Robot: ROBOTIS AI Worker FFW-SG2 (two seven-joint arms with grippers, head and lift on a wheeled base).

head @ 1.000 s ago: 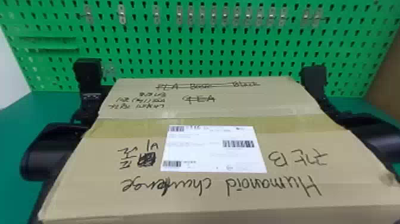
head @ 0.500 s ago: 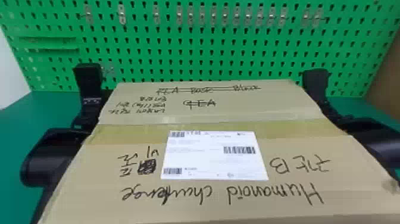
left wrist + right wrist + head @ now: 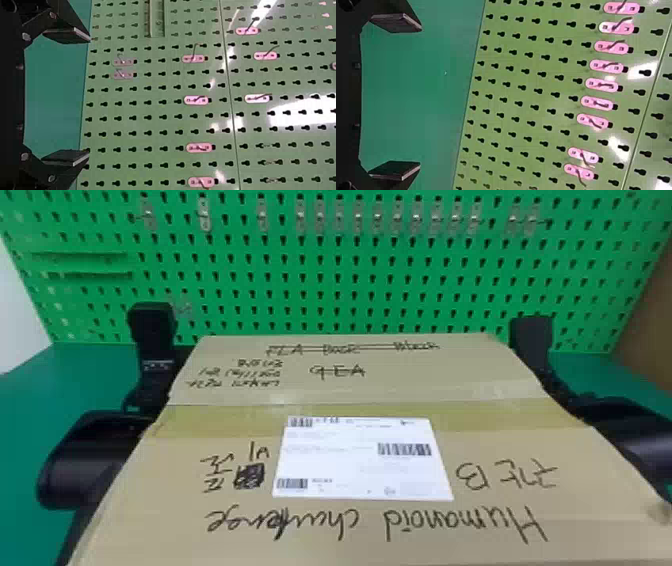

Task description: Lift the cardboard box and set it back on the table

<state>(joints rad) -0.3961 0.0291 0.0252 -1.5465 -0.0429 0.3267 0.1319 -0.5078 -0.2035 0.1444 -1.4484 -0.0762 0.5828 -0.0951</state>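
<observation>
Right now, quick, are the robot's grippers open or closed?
Left gripper: open, nothing between its fingers.
Right gripper: open too, nothing between its fingers.

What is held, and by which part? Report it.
The left gripper and right gripper pinch nothing; the arms clamp the cardboard box by its sides.

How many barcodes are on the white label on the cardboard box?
3 on the box's label: one barcode at the far left corner, a second at the near left corner, a third by the right edge. The whole label lies uncovered.
</observation>
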